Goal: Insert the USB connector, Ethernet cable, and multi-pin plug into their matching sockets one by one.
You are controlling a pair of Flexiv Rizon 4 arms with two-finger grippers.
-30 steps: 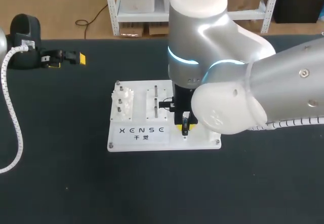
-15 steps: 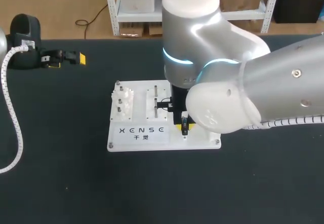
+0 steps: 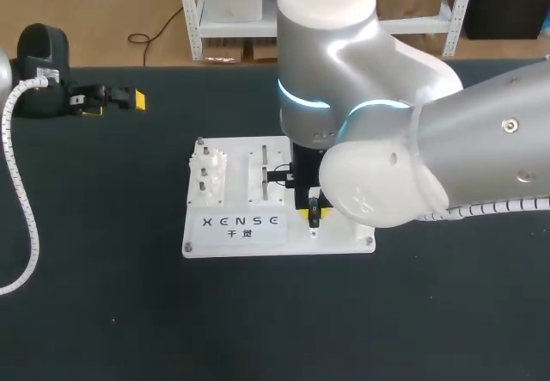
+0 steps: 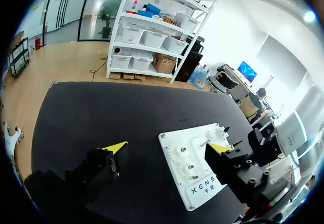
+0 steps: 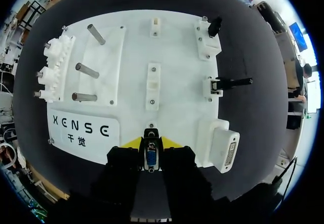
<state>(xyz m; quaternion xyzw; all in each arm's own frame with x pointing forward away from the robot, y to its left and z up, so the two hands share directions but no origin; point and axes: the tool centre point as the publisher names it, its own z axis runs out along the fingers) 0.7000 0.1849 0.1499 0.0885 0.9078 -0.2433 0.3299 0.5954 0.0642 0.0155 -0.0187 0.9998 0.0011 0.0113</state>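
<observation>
Shining evenly from overhead; glaring off the right arm point(image 3: 404, 80) and the white socket board point(image 5: 172, 57); casting only faint shadows on the black table point(image 3: 103, 312).

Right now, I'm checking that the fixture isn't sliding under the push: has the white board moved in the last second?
No. The white board keeps its place against the parked left gripper.
</observation>
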